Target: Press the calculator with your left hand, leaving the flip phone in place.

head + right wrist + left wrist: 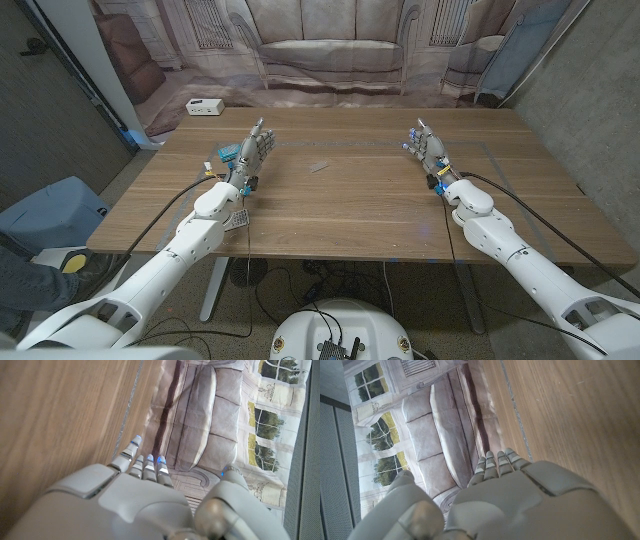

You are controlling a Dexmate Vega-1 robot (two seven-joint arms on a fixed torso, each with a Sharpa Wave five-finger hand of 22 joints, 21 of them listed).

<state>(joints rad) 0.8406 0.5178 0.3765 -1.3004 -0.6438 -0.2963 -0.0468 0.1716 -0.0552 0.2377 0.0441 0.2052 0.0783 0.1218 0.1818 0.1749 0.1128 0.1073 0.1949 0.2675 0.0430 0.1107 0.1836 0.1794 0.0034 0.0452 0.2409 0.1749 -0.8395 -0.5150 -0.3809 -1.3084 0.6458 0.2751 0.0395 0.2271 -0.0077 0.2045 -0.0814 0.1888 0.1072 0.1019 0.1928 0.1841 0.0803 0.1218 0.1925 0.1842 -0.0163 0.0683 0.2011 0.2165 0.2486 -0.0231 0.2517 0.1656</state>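
My left hand (255, 150) stands upright on the left side of the wooden table (350, 215), fingers straight, holding nothing. A small bluish-grey object (227, 154) lies just to its left, partly hidden by it. A small dark keypad-like object (237, 219), perhaps the calculator, lies near the table's front edge beside my left forearm. A small grey flat object (318, 166), perhaps the flip phone, lies mid-table. My right hand (428, 145) stands upright on the right side, also empty. In the wrist views, my left hand (520, 505) and my right hand (125, 505) show their palms with fingers extended over bare wood.
A white box (204, 106) sits at the table's far left corner. A printed sofa backdrop (330, 50) hangs behind the table. A blue bin (50, 210) stands on the floor to the left.
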